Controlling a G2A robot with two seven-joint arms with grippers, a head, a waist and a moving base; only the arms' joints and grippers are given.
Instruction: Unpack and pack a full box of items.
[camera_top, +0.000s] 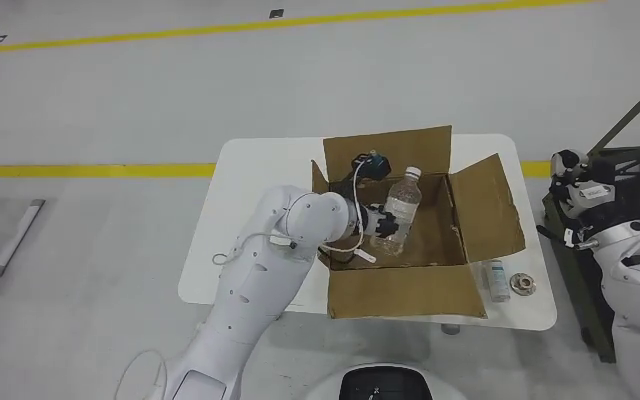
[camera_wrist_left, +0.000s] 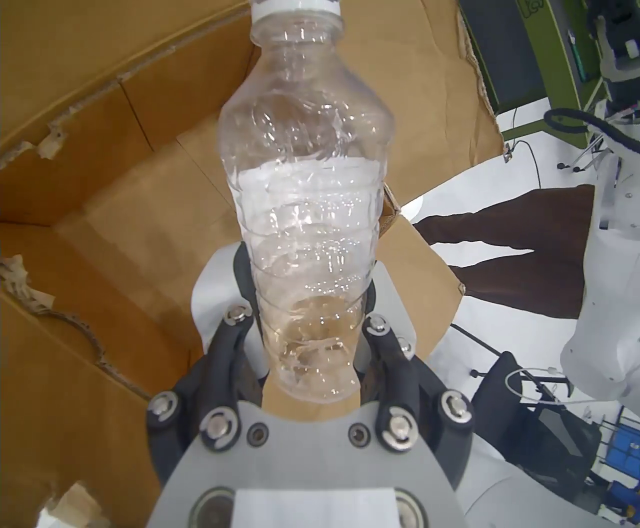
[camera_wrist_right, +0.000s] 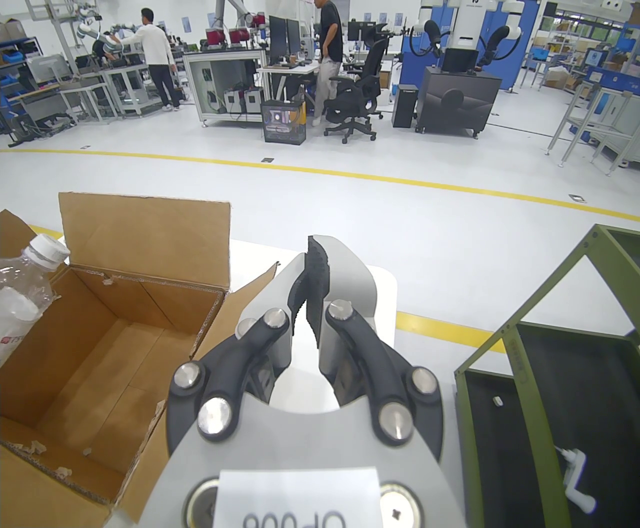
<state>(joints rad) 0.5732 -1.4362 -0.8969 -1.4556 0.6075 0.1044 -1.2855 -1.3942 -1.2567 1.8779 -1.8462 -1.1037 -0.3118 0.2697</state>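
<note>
**Bottle in hand over the box: going in or coming out?**

Closest in, the left jaws are pinching the bottle (camera_wrist_left: 305, 200) low down near its base, with the cap pointing away from the wrist. It's clear thin plastic with a ribbed waist, a white screw cap and a pale label band. It looks empty and a bit crumpled, so I'd guess it dents easily if squeezed harder.

The bottle hangs inside the open top of the cardboard box (camera_top: 400, 290). That's plain brown corrugated board with all four flaps folded out, torn tape along the edges, and a floor that looks bare from the right wrist camera.

Just beside the box on the white tabletop (camera_top: 250, 200) sit a small white bottle (camera_top: 497, 280) and a little roll (camera_top: 522, 284). My read is that this is the turnaround: either the last item out or the first one back in, can't say which. Either way, the next move has to clear the box walls and keep the grip gentle.

Further off, the right jaws are pressed together with nothing in them, next to a green metal cart (camera_wrist_right: 530, 360).
</note>
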